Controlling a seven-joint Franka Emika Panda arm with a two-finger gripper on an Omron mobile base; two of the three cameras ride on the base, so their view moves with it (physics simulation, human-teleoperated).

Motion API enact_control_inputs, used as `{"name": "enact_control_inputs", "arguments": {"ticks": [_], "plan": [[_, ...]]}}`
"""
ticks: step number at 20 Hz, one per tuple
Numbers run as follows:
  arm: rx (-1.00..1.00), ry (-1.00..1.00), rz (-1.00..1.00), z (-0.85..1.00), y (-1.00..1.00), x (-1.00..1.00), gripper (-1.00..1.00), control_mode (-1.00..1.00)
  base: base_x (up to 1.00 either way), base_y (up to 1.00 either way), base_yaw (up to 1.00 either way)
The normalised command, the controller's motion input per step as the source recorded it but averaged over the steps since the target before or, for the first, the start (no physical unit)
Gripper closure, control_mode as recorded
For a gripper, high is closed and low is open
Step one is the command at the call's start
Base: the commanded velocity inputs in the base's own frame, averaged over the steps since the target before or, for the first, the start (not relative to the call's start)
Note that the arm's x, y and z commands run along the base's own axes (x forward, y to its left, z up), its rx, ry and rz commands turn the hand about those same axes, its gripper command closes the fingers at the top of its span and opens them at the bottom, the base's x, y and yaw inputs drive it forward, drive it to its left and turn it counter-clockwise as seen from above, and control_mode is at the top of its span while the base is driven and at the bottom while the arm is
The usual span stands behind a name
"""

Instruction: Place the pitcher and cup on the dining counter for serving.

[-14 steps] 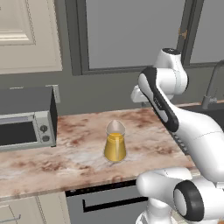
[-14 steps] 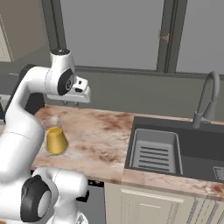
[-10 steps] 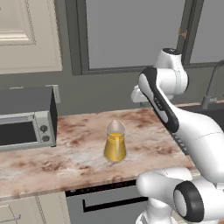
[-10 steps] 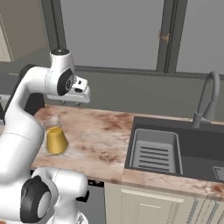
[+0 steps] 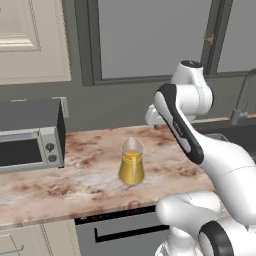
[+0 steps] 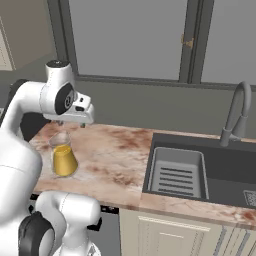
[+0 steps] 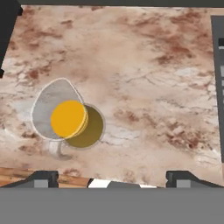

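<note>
Your arm's moved lower since the last frames: your gripper [image 7: 111, 177] hangs spread and empty above the pitcher [image 5: 132, 161] on the marble counter [image 5: 90, 175], so you're pre-grasp; next, drop down and line up.

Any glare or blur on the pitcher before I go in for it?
Left base view: pitcher sharp, no glare, faint shadow on the counter. Hand view: evenly lit, rim outline crisp, end effector fingertips in focus. Right base view: pitcher fully visible beside the arm.
</note>
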Motion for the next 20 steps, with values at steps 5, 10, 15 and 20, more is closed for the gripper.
{"name": "enact_control_inputs", "arguments": {"ticks": [5,10,15,20], "plan": [[-0.01,0.0,0.0,-0.65,0.87,-0.34,-1.0,-1.0,0.0,0.0,0.0],[0.0,0.0,-0.07,-0.61,0.75,-0.02,-1.0,-1.0,0.0,0.0,0.0],[-0.02,0.0,-0.07,-0.48,0.42,0.24,-1.0,-1.0,0.0,0.0,0.0],[-0.04,0.0,-0.08,-0.55,0.2,0.25,-1.0,-1.0,0.0,0.0,0.0]]}}
